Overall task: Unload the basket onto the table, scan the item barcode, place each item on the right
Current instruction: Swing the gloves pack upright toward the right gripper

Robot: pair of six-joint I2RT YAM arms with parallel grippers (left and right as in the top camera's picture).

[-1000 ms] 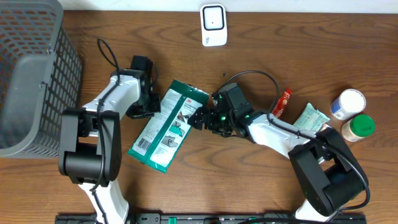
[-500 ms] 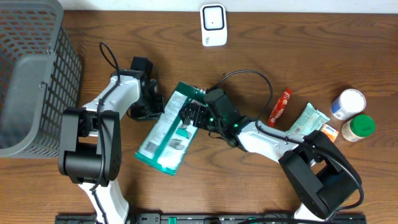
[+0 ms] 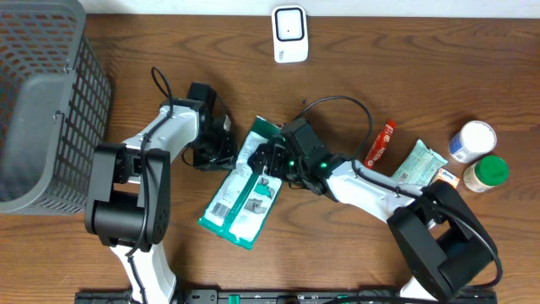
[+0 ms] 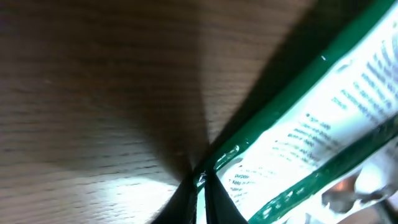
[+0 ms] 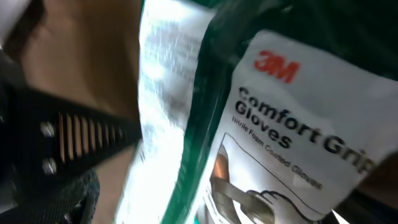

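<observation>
The item is a green and white 3M glove pack (image 3: 245,190), lying tilted on the table with its barcode (image 3: 221,208) facing up near the lower end. My left gripper (image 3: 224,154) is shut on the pack's green left edge (image 4: 261,134); its two dark fingers (image 4: 217,202) pinch that rim. My right gripper (image 3: 268,160) hovers open over the pack's upper end. The right wrist view is filled by the pack's printed front (image 5: 292,143), and a dark ribbed finger shows at the left. The white scanner (image 3: 288,34) stands at the table's far edge.
A grey mesh basket (image 3: 42,101) fills the left side. To the right lie a red sachet (image 3: 380,142), a green and white packet (image 3: 420,160) and two jars (image 3: 472,139) (image 3: 488,173). Cables loop over both arms.
The pack has slid right and toward the front, turning steeper. My left gripper followed it, still clamped on the edge. My right gripper's jaws widened and it stayed over the pack's top.
</observation>
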